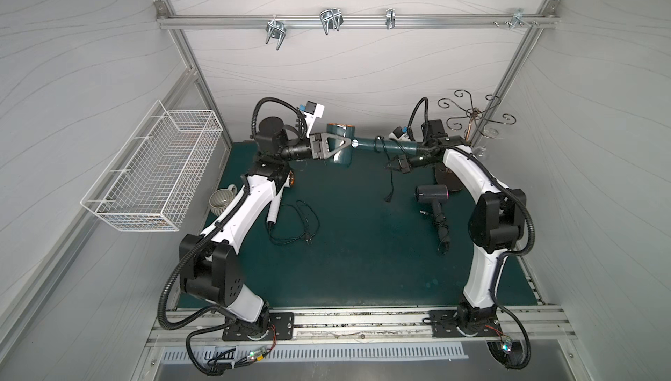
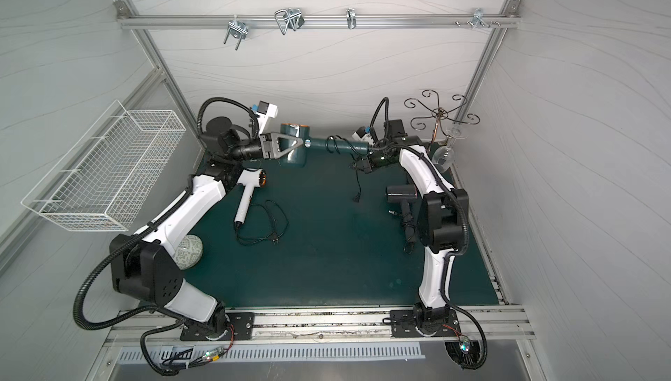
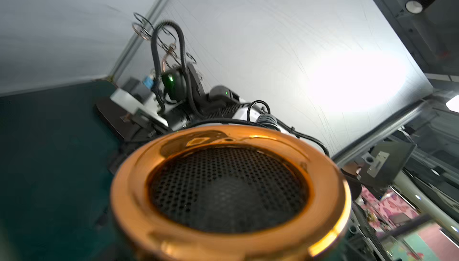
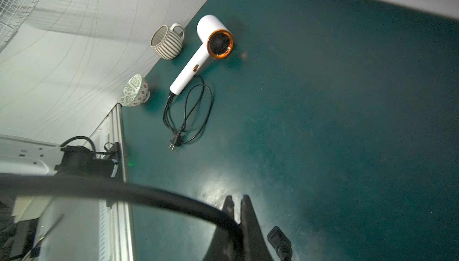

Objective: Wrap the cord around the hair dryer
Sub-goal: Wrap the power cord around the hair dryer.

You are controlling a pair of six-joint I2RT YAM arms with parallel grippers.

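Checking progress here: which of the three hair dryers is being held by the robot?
The teal hair dryer, clamped in the left gripper at the back. The white hair dryer and the black hair dryer lie on the mat, untouched.

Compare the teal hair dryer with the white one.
The teal hair dryer is held up by the left tool; the white hair dryer lies on the mat. The teal dryer's cord loops around its handle; the white dryer's cord lies loose beside it. Both have copper rings.
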